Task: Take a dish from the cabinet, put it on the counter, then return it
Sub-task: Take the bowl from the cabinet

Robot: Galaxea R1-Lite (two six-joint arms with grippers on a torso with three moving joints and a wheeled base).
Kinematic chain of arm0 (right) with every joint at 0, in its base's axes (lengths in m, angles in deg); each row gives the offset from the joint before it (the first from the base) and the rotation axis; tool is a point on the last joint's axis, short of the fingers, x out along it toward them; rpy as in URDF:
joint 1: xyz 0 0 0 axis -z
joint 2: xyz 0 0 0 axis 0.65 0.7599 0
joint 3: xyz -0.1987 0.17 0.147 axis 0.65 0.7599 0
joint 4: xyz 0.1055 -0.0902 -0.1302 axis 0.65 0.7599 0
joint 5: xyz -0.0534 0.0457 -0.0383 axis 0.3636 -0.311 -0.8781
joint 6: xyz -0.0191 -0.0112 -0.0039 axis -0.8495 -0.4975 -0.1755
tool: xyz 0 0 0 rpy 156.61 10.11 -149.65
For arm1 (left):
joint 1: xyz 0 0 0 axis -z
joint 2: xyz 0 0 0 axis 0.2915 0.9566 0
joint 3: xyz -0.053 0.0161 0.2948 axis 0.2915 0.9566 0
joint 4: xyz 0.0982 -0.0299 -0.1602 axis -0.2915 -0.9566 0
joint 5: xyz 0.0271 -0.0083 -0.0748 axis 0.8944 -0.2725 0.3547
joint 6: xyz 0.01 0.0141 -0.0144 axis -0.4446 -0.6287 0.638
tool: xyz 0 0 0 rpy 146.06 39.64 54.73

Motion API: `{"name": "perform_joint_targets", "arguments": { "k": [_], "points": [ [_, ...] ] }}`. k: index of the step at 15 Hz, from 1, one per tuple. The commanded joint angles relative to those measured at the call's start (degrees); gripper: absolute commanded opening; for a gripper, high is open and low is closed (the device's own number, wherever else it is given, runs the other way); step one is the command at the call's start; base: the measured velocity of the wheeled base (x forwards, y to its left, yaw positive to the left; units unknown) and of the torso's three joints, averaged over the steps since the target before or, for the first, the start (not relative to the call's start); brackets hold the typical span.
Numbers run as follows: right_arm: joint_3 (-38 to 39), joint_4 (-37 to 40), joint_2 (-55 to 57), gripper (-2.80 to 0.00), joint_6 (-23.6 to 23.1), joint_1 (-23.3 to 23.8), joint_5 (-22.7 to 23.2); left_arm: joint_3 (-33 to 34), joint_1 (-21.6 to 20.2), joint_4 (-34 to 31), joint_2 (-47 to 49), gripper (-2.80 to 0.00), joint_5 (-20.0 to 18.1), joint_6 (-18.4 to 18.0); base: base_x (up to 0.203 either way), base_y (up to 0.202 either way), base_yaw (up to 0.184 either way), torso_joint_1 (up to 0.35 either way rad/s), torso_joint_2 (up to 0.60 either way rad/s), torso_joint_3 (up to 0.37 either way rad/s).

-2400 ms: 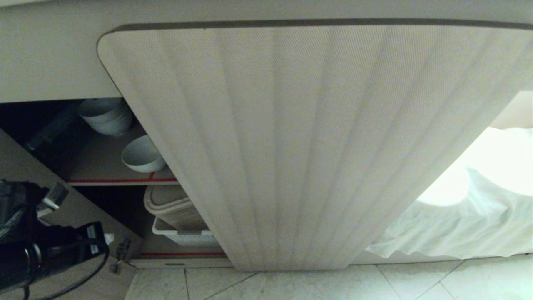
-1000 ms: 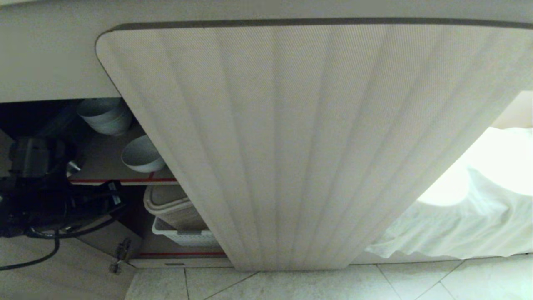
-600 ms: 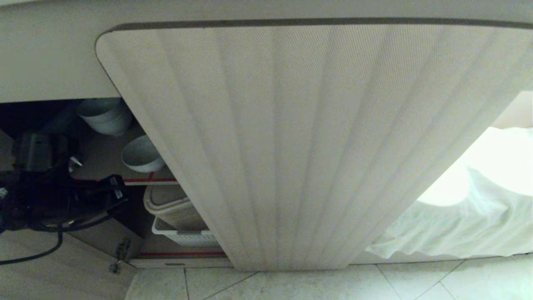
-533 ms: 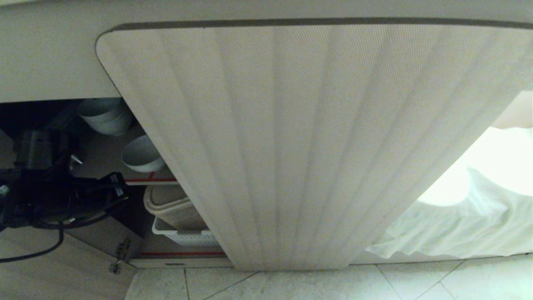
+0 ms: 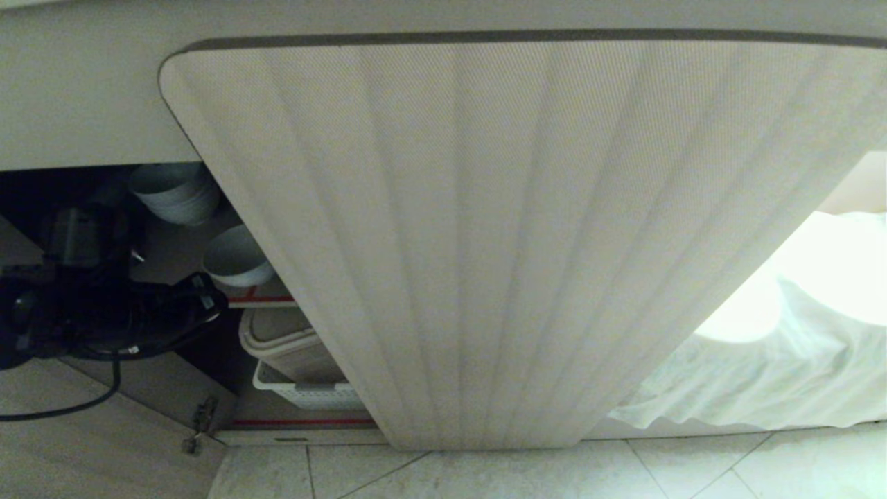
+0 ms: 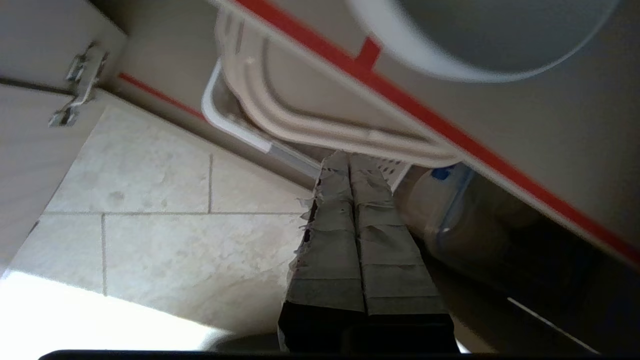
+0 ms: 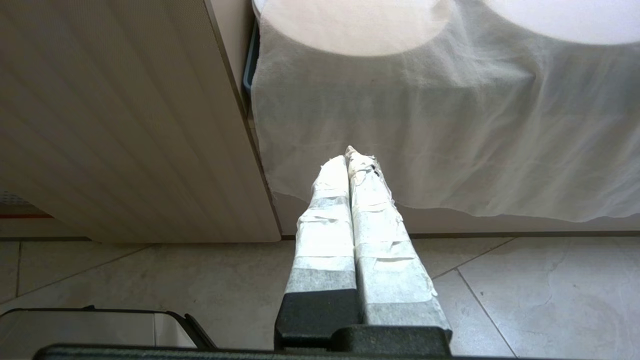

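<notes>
The dish (image 5: pixel 235 260), a small white bowl, stands near the front of the cabinet's red-edged upper shelf (image 5: pixel 260 300); its rim also shows in the left wrist view (image 6: pixel 480 40). The cabinet's fluted door (image 5: pixel 485 242) covers the middle, and the opening is at the left. My left arm (image 5: pixel 104 319) reaches into that opening. The left gripper (image 6: pixel 348 157) is shut and empty, just below the shelf's red edge (image 6: pixel 425 120) and short of the dish. The counter's thick front edge (image 5: pixel 76 97) runs above; its top is out of view. My right gripper (image 7: pixel 348 154) hangs shut over the floor.
Stacked greyish bowls (image 5: pixel 177 190) sit at the back of the upper shelf. A beige lidded bin (image 5: pixel 291 343) rests in a white slotted basket (image 5: pixel 308 395) on the lower shelf. The swung-open left door (image 5: pixel 83 443) shows a hinge (image 5: pixel 197 423). A white cloth (image 5: pixel 762 367) hangs at the right.
My left arm has moved level and pushed into the cabinet opening, toward the dish's shelf. The gripper stayed shut. The dish has not moved.
</notes>
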Motion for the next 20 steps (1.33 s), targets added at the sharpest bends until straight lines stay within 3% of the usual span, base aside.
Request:
{"name": "perform_joint_targets", "arguments": {
  "k": [1,12,13,20],
  "points": [
    [0.0,0.0,0.0,-2.80,0.0,0.0,0.0,-1.2,0.1,0.1,0.4,-2.80,-0.1,0.4,0.000,0.000,0.000,0.000,0.00,0.000],
    [0.0,0.0,0.0,-2.80,0.0,-0.1,0.0,-2.8,0.1,0.1,0.4,-2.80,-0.1,1.8,0.000,0.000,0.000,0.000,0.00,0.000],
    [0.0,0.0,0.0,-2.80,0.0,-0.1,0.0,-2.8,0.1,0.1,0.4,0.00,-0.1,2.1,0.000,0.000,0.000,0.000,0.00,0.000],
    [0.0,0.0,0.0,-2.80,0.0,0.0,0.0,-3.3,0.1,0.2,0.2,0.00,0.1,2.2,0.000,0.000,0.000,0.000,0.00,0.000]
  ]
}}
